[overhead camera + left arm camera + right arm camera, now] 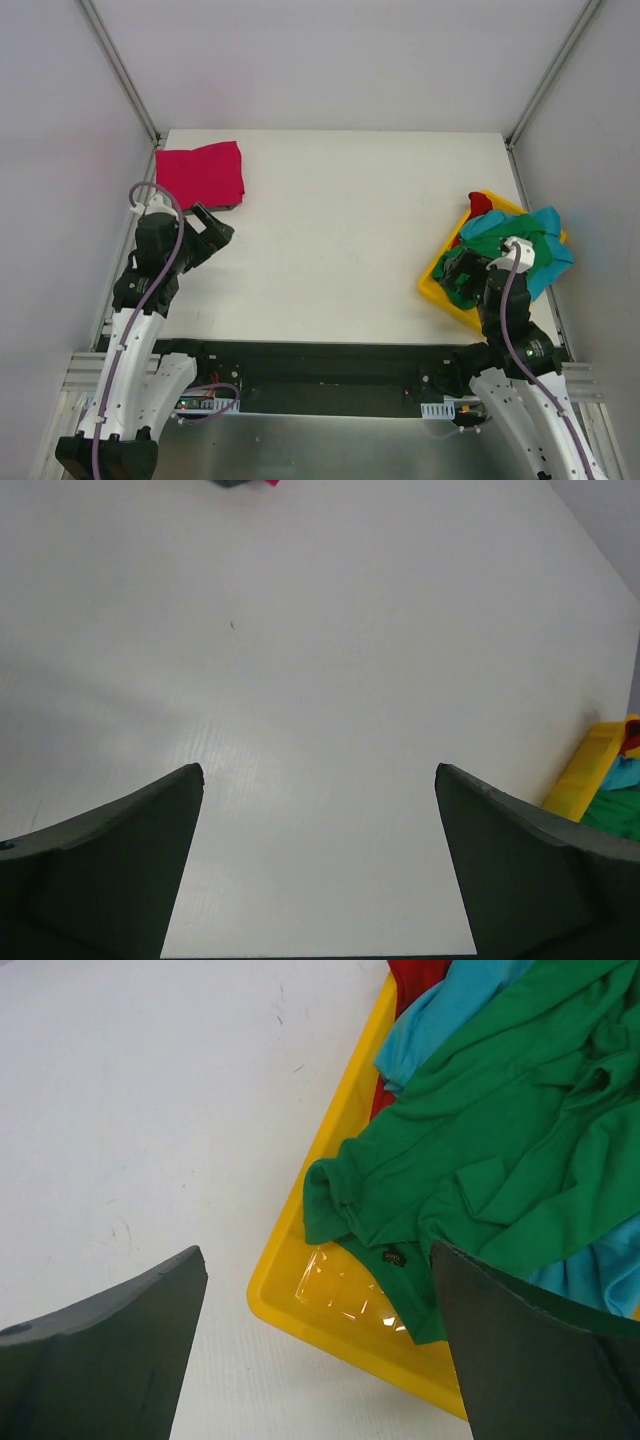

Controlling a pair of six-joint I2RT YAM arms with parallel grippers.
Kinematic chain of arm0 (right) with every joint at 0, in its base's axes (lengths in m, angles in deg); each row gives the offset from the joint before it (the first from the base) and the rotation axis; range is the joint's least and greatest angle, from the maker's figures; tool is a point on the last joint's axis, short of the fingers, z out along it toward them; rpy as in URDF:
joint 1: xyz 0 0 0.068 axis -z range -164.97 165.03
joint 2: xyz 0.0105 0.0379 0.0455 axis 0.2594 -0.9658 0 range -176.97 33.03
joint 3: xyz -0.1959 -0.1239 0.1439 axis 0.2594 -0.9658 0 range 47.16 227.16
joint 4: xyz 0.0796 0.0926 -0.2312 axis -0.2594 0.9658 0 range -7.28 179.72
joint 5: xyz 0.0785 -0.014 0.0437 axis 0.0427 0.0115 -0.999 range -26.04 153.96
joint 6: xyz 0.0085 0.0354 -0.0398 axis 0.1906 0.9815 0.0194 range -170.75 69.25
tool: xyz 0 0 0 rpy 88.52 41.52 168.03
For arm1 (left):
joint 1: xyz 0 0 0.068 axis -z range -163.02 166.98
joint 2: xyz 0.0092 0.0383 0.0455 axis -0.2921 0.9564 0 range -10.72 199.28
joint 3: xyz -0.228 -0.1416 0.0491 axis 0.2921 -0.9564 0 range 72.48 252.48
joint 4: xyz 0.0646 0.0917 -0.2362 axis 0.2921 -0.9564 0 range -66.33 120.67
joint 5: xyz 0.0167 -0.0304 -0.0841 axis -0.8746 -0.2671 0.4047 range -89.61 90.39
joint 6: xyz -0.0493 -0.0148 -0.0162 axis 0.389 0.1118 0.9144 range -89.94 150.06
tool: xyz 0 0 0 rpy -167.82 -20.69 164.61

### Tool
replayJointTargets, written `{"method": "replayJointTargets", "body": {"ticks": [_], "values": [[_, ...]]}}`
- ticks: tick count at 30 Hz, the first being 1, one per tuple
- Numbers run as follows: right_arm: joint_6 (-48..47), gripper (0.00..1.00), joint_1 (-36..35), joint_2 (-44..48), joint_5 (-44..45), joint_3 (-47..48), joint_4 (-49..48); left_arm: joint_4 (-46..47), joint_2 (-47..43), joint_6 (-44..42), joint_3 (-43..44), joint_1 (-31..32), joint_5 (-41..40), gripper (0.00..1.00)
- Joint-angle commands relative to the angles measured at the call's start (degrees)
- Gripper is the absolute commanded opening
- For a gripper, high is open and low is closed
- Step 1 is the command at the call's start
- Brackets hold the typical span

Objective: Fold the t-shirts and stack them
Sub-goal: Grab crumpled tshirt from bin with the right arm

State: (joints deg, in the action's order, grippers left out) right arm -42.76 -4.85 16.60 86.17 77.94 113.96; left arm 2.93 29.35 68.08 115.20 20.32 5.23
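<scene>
A folded magenta-pink t-shirt [201, 175] lies at the far left corner of the white table [340, 220]. A crumpled green t-shirt [497, 243] lies on top in the yellow bin [434, 280] at the right, over a teal-blue t-shirt [552, 247] and a red t-shirt [480, 204]. In the right wrist view the green shirt [500, 1160], the teal-blue shirt [440, 1010] and the red shirt [412, 978] fill the bin [330, 1330]. My right gripper [318, 1260] is open and empty above the bin's near corner. My left gripper [318, 770] is open and empty over bare table, just in front of the pink shirt.
The bin's yellow edge [590, 770] shows at the right of the left wrist view. Grey walls and metal frame posts [120, 70] close in the table on three sides. The table's near edge runs along the black arm mounting rail [320, 365].
</scene>
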Motion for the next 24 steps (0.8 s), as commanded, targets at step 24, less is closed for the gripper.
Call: {"method": "replayJointTargets", "body": {"ticks": [24], "values": [[-2.0, 0.96, 23.0, -36.7, -6.7, 12.4, 2.0, -1.6, 2.2, -0.1, 9.0, 0.1, -7.3, 0.99]]}}
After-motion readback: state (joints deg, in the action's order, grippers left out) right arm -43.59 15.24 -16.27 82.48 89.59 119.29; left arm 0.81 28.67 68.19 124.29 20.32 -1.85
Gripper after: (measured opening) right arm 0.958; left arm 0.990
